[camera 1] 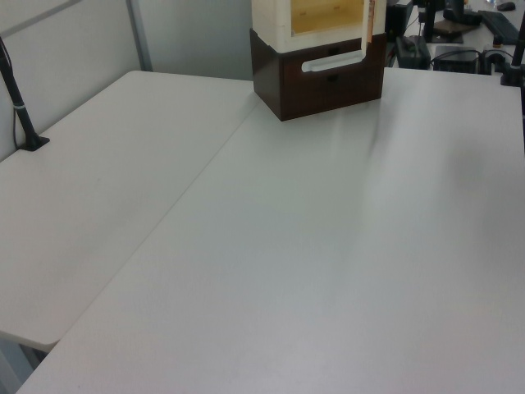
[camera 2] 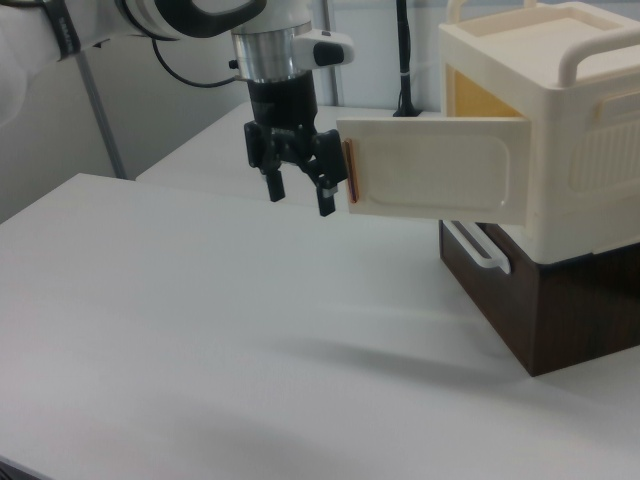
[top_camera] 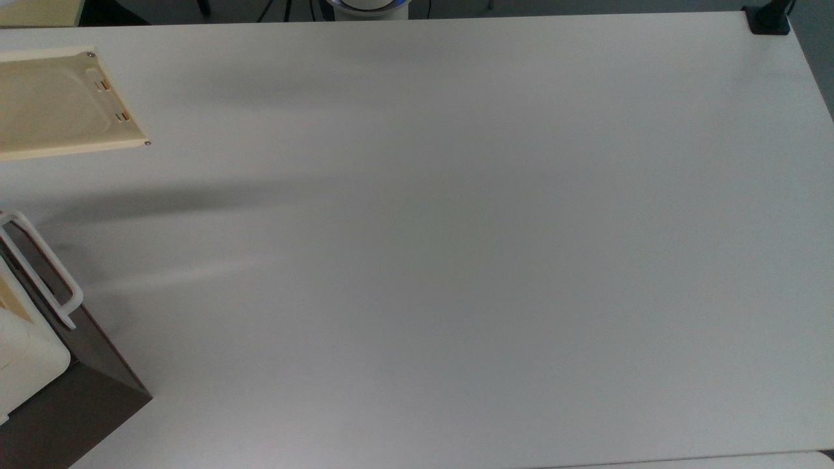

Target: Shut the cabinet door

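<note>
1. The worktop (top_camera: 456, 260) is a broad white surface. In the left view a seam runs along it (camera 1: 205, 164) from the cabinet towards the near edge.

2. The cabinet (camera 2: 560, 130) stands on the worktop at the right view's right: a cream upper box with a rounded handle on top, stacked on a dark brown base (camera 2: 550, 310). In the left view it sits at the far end of the worktop (camera 1: 320, 49); in the top view its corner shows at the lower left (top_camera: 39, 365).

3. The arm (camera 2: 200, 20) reaches in from the right view's upper left, white with a dark wrist, pointing down.

4. The door (camera 2: 435, 165) is swung open. It sticks out from the cream box towards the right view's left, standing upright above the worktop, with the yellow inside of the box showing behind it. In the top view it lies at the upper left (top_camera: 58, 107), two orange slots along its free edge. In the left view it is seen edge-on (camera 1: 370, 20).

5. The gripper (camera 2: 299, 198) hangs just beside the door's free edge, on the right view's left of it. Its fingers (camera 2: 325, 195) are spread apart and hold nothing. Whether the nearer finger touches the edge, I cannot tell.

6. A white bar handle (camera 2: 478, 250) runs across the brown base, below the door.

7. A black post foot (top_camera: 769, 19) sits at the top view's upper right corner of the worktop.
</note>
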